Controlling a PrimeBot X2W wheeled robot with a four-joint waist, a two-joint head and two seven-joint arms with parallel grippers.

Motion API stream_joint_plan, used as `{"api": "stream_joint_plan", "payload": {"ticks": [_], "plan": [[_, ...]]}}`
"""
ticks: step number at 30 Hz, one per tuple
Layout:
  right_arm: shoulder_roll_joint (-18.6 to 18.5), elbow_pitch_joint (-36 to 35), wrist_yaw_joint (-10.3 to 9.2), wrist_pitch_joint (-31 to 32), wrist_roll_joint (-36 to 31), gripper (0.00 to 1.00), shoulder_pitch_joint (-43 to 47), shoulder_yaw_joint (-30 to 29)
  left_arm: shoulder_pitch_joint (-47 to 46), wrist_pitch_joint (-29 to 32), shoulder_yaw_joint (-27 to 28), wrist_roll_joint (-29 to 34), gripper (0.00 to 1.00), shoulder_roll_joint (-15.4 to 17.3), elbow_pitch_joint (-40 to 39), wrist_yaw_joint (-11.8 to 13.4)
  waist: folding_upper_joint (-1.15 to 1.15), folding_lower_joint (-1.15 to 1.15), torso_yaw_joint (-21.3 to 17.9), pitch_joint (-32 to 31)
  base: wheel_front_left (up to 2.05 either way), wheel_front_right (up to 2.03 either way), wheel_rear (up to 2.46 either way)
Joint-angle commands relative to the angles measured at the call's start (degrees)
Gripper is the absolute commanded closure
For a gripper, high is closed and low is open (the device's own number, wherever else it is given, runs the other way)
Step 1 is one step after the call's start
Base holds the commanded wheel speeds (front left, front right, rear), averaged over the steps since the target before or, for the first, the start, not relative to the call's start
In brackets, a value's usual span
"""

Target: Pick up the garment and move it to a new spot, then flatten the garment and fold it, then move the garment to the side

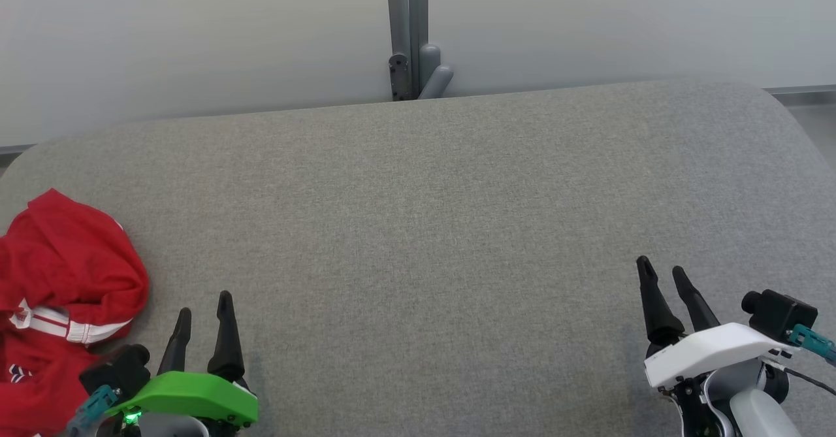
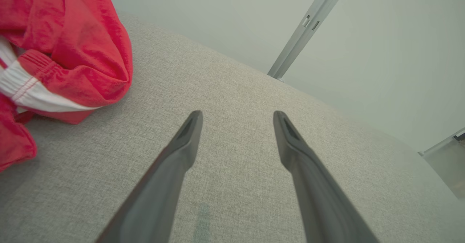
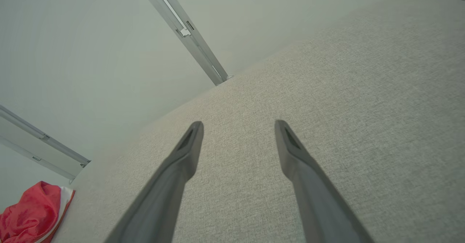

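Beside the garment [image 1: 72,267], left hand [image 1: 205,303] points forward, fingers [image 1: 226,342] spread.

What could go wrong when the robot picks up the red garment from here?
The red garment lies crumpled at the left edge of the grey surface; the open left gripper may pinch only one layer or drag it off. The open right gripper sits far away, so it cannot help quickly.

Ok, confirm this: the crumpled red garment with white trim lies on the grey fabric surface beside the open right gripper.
Wrong side: in the head view the crumpled red garment with white trim lies on the grey fabric surface beside the open left gripper.
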Motion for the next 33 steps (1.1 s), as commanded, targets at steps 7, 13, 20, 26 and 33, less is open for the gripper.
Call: {"api": "stream_joint_plan", "payload": {"ticks": [7, 13, 20, 26, 33], "plan": [[-0.9, 0.1, 0.03, -1.5, -4.8, 0.00, -1.5, 0.6, -0.2, -1.4, -0.1, 5.0, 0.00, 0.4, 0.7, 0.2, 0.00, 0.00, -0.3, 0.2, 0.00, 0.00, 0.00], [-1.5, 0.5, 0.03, -2.3, -7.8, 0.00, -3.2, 1.4, -1.2, -2.2, 0.2, 8.3, 0.00, 0.5, 1.4, 0.2, 0.00, 0.00, -0.5, 0.9, 0.00, 0.00, 0.00], [-2.2, 0.9, 0.04, -3.3, -10.9, 0.00, -4.5, 1.9, -1.9, -3.2, 0.2, 12.2, 0.00, 0.5, 1.7, 0.1, 0.00, 0.00, -0.5, 1.4, 0.00, 0.00, 0.00], [-2.1, 1.1, 0.04, -4.0, -13.2, 0.00, -4.1, 2.8, -1.7, -3.7, 0.0, 14.7, 0.00, 0.5, 1.4, 0.1, 0.00, 0.00, -0.6, 1.5, 0.00, 0.00, 0.00], [-2.2, 1.4, 0.04, -4.8, -16.5, 0.00, -3.5, 3.7, -1.2, -4.6, -0.5, 18.5, 0.00, 0.5, 1.7, 0.5, 0.00, 0.00, -0.7, 1.4, 0.00, 0.00, 0.00]]}}
